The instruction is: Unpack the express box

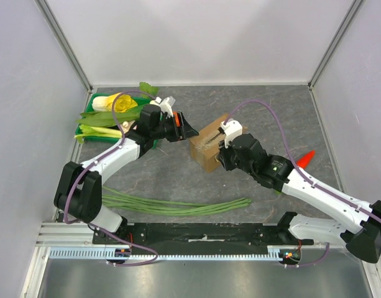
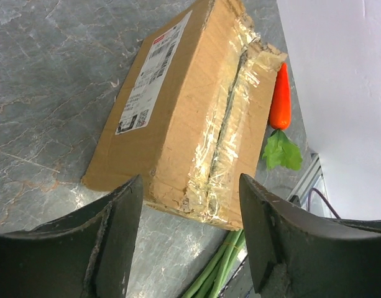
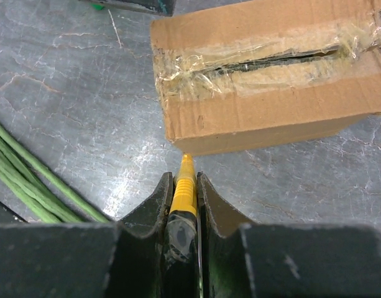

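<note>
Label (image 2: pixel 150 79) txt on express box (image 2: pixel 193 124) unreadable

A grey, marble-patterned bench (image 1: pixel 178 180) is lying across the middle, paler veins running through its dull surface. Plain pale-lilac panels are enclosing it: a back wall (image 1: pixel 202 37), a left wall (image 1: pixel 25 93) and a right wall (image 1: pixel 364 93) are rising from its edges. Two aluminium posts (image 1: pixel 66 45) are running up the back corners. A slotted rail (image 1: pixel 196 252) is lining the near edge, a brushed metal sheet (image 1: pixel 196 282) lying below it. Soft light is glinting off the bench in the right wrist view.
</note>
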`<state>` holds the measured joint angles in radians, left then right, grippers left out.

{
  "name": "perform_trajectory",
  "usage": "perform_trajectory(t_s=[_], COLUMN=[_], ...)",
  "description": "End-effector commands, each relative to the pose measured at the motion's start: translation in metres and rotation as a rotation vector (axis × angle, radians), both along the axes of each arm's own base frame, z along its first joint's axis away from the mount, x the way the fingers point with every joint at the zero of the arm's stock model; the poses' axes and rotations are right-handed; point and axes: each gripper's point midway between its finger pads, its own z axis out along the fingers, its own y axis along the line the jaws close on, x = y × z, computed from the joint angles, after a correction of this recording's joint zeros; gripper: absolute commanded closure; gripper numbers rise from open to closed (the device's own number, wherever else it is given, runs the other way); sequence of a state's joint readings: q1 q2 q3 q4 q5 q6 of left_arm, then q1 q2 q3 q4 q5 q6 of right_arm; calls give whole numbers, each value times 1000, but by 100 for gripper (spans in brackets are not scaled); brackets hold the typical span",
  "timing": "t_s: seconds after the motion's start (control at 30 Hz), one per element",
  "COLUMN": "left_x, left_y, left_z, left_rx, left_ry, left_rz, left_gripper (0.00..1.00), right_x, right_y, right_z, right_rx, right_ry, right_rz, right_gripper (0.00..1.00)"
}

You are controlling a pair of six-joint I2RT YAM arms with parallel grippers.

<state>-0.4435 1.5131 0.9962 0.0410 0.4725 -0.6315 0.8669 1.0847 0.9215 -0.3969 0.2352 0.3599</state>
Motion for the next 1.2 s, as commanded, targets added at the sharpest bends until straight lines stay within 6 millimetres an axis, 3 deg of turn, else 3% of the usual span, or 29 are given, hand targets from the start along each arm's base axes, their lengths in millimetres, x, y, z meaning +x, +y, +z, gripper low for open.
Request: perform_trajectory(t_s=[0.0,0.1,0.3,0.53,0.7,0.93,1.17], left_x=[0,2,-2,-7,-11,-12,-10], left_y=[8,19,11,2,4,3,3], left_z=[-8,-26,-28,-33,-41,-47,-48], left_rx=[48,105,32,-18,-7,1,-3], left_ry=[-6,107,225,321,376,428,438], left_rz=[19,110,139,132,149,157,172], left_gripper=[32,39,43,49,58,66,79], right_x=[-1,4,16,30,39,47,46], right_y=[13,19,31,40,47,61,68], right_z=[38,50,65,63,66,62,37], right_rx=[52,60,93,92,102,121,119], right_ry=[-52,-73,-117,-141,-182,-244,-283], right_rz=[71,81,81,59,59,83,97], right_gripper=[100,100,100,100,100,100,100])
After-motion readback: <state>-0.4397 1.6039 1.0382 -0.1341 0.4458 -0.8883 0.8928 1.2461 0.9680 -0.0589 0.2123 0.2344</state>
